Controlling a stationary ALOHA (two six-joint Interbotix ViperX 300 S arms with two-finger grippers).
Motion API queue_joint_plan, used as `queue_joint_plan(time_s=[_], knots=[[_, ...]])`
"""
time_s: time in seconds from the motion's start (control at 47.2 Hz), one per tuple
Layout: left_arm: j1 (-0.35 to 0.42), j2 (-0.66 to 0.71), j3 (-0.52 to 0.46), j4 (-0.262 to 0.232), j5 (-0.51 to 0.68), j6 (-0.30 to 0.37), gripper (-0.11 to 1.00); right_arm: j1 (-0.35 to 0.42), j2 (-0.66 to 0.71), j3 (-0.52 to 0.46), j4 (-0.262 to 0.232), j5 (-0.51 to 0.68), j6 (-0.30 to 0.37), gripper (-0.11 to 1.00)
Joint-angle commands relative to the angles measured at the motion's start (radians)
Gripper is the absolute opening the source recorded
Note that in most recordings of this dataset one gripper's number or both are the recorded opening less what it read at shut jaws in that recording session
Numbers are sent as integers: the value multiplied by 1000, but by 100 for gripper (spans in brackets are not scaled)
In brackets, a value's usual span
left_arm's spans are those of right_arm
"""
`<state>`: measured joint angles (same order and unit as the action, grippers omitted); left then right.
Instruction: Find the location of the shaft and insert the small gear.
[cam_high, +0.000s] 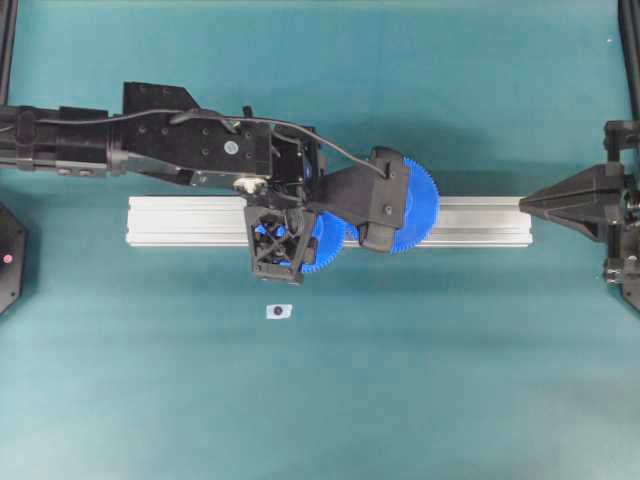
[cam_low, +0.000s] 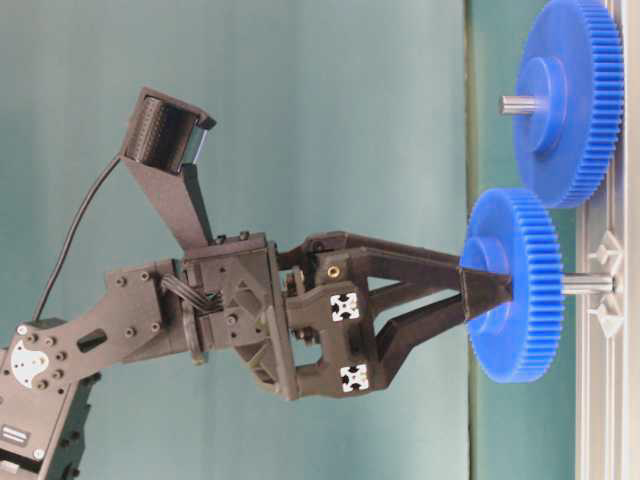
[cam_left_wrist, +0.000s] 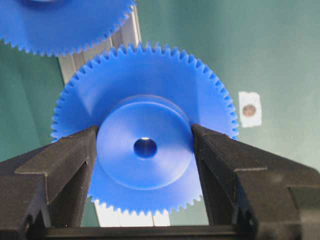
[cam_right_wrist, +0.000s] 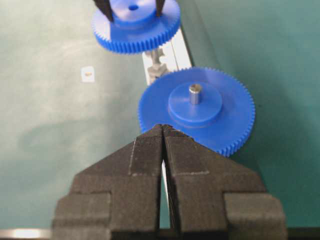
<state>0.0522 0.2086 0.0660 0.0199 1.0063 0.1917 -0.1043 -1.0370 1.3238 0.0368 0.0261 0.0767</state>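
The small gear (cam_left_wrist: 145, 90), bright blue with a raised hub and a dark centre hole, is held by its hub in my left gripper (cam_left_wrist: 145, 146), one black finger on each side. From table level, the small gear (cam_low: 515, 285) sits on the shaft (cam_low: 585, 284), a thin grey pin running from it to the rail. Gear and rail are a short gap apart. In the right wrist view the shaft (cam_right_wrist: 156, 56) rises from its clear mount (cam_right_wrist: 158, 70) under the small gear (cam_right_wrist: 135, 25). My right gripper (cam_right_wrist: 163, 128) is shut and empty, at the rail's right end (cam_high: 540, 203).
The larger blue gear (cam_right_wrist: 197, 107) with its grey pin (cam_right_wrist: 195, 93) stands on the aluminium rail (cam_high: 180, 220) beside the small gear, teeth close together. A tiny white tag with a dark dot (cam_high: 279, 311) lies on the green table in front of the rail.
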Motion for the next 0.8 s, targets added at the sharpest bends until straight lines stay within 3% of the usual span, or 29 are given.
queue_joint_plan(time_s=[0.0, 0.783], knots=[[2, -18, -6, 2, -17, -2, 63, -3, 6, -11, 2, -9, 8, 1], [38, -18, 58, 2, -86, 17, 63, -3, 6, -12, 2, -8, 9, 1]])
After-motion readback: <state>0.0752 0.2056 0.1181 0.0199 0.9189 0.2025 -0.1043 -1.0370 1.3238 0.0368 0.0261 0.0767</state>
